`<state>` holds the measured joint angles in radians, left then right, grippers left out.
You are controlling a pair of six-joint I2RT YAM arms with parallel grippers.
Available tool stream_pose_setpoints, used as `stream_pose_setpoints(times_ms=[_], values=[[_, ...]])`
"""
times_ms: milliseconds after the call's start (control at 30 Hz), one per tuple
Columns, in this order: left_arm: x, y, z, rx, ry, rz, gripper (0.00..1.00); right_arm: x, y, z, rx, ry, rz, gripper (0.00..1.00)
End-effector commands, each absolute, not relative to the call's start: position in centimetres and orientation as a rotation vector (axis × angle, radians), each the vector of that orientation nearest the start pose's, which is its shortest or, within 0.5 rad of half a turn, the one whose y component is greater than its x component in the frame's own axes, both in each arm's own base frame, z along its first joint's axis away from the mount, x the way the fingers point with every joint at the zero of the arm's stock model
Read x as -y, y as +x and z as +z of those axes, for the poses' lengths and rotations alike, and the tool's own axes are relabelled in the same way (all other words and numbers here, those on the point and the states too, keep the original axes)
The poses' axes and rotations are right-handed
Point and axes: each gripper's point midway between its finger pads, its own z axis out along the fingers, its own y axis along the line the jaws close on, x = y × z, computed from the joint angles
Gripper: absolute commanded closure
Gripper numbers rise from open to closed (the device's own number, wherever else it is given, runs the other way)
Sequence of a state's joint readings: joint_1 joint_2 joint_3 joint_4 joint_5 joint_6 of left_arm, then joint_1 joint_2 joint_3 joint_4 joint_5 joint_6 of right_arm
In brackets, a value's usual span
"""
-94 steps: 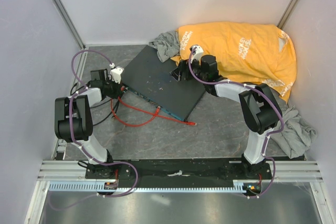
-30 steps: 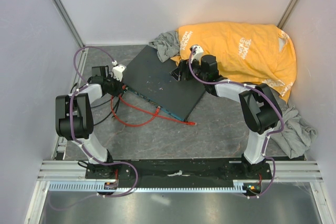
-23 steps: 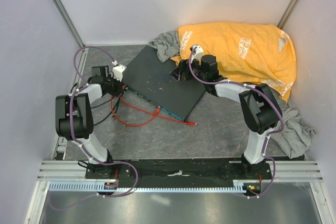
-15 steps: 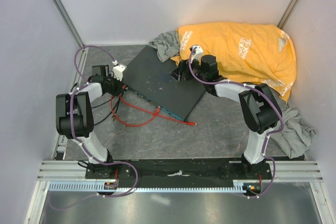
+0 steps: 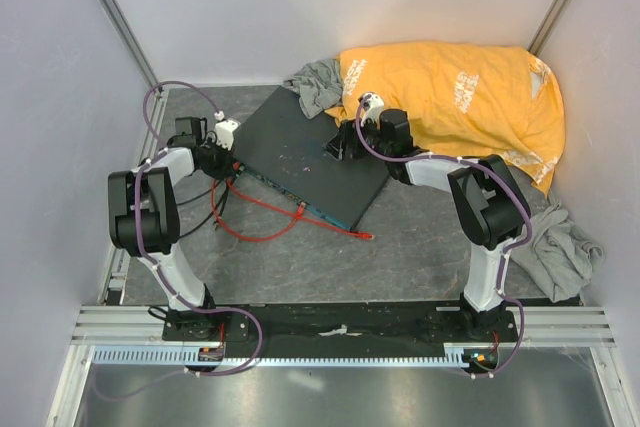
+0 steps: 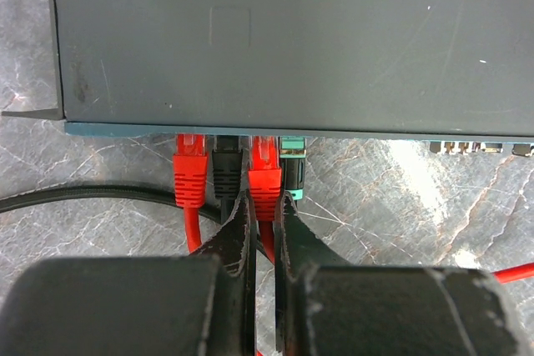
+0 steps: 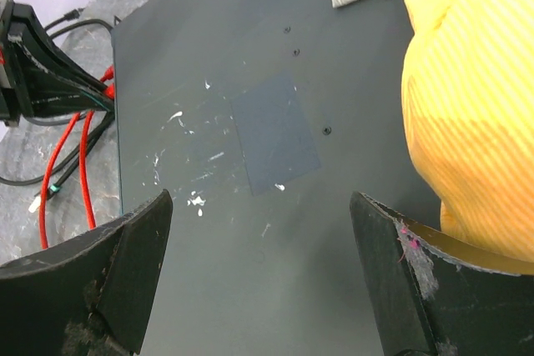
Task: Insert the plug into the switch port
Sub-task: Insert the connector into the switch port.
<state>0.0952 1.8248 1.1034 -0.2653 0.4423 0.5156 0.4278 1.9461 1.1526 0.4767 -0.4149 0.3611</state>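
**Two arms, two tools, one box, several plugs, three cloths.**

Left tool (image 6: 263,210): fingers together, clamped on the rear of the plug (image 6: 265,174). The plug sits in a port (image 6: 265,141) on the teal front edge (image 6: 375,132) of the grey box (image 5: 300,152).

Four plugs stand side by side in that edge:
- the other red plug (image 6: 190,174)
- a black plug (image 6: 227,168)
- the held plug, pressed close between its neighbours
- a teal-tipped plug (image 6: 292,164)

Farther right along the edge, more ports (image 6: 476,147) stand open.

Right tool (image 7: 260,202): fingers wide apart above the box's top, gripping nothing.

One orange cloth (image 5: 450,97) overlaps the box's far right side. One grey cloth (image 5: 315,82) lies on its far corner, and a second grey cloth (image 5: 560,242) lies beside the right arm.

A red cable (image 5: 255,229) loops on the desk (image 5: 410,237) in front of the edge. Bare desk runs from the box to the arm bases. The left wall stands close beside the left arm.
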Motion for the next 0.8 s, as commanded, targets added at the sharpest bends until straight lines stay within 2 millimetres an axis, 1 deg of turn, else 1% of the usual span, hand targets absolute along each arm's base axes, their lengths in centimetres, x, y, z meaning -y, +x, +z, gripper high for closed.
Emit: stream_pose_setpoints(times_ms=[0, 200, 367, 433, 500, 600, 667, 700, 767], values=[[1.5, 46.3, 3.4, -2.228, 0.772, -0.195, 0.98, -30.4, 46.2, 13.1, -1.885, -0.402, 0.924, 0.05], [1.7, 47.1, 2.9, -2.254, 0.785, -0.198, 0.97, -30.4, 46.3, 12.6, -1.896, -0.407, 0.924, 0.05], [2.2, 48.0, 3.6, -2.229, 0.808, -0.177, 0.96, -30.5, 46.3, 12.6, -1.898, -0.409, 0.929, 0.05], [2.6, 48.4, 4.0, -2.213, 0.825, -0.169, 0.95, -30.5, 46.3, 12.5, -1.899, -0.411, 0.929, 0.05], [3.1, 48.8, 4.2, -2.203, 0.841, -0.161, 0.91, -30.5, 46.3, 12.5, -1.9, -0.413, 0.93, 0.05], [3.2, 49.0, 3.9, -2.215, 0.861, -0.136, 0.9, -30.6, 46.3, 12.4, -1.902, -0.417, 0.929, 0.05], [2.9, 49.1, 3.6, -2.227, 0.858, -0.119, 0.9, -30.5, 46.3, 12.4, -1.902, -0.418, 0.928, 0.05], [4.2, 49.0, 3.6, -2.22, 0.894, -0.117, 0.9, -30.6, 46.2, 12.5, -1.9, -0.421, 0.933, 0.05], [4.6, 49.2, 3.6, -2.219, 0.907, -0.106, 0.91, -30.6, 46.2, 12.4, -1.903, -0.421, 0.935, 0.06]])
